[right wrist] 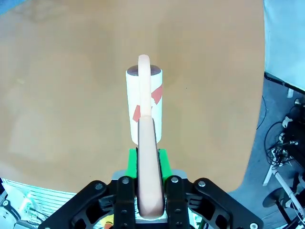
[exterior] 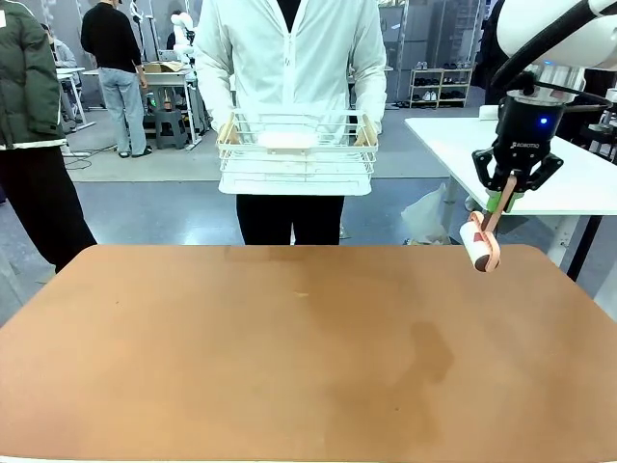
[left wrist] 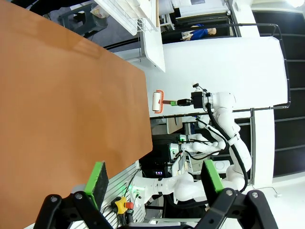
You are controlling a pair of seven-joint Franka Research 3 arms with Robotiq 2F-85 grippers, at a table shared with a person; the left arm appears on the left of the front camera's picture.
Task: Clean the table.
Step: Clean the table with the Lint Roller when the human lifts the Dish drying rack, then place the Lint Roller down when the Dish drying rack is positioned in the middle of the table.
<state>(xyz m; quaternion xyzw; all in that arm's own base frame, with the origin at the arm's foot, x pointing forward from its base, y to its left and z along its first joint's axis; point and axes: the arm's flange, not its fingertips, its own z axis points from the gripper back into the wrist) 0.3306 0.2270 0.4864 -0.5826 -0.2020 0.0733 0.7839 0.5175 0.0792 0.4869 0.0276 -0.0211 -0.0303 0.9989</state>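
The reddish-brown table [exterior: 289, 357] spreads across the front view, its top bare with a few faint darker patches. My right gripper [exterior: 501, 201] hangs above the table's far right corner, shut on the pink handle of a lint roller [exterior: 479, 246] whose white roll hangs just above the tabletop. From the right wrist, the lint roller [right wrist: 144, 102] points straight away from the right gripper [right wrist: 147, 157] over the table [right wrist: 62, 95]. My left gripper [left wrist: 155, 179] is open and holds nothing, off the edge of the table [left wrist: 62, 105], with the lint roller [left wrist: 156, 102] farther off.
A person in a white jacket stands at the far edge holding a white wire basket [exterior: 296, 145] with something pale inside. A white-topped table [exterior: 569, 164] stands at the back right, close to the right arm. Other people stand far back on the left.
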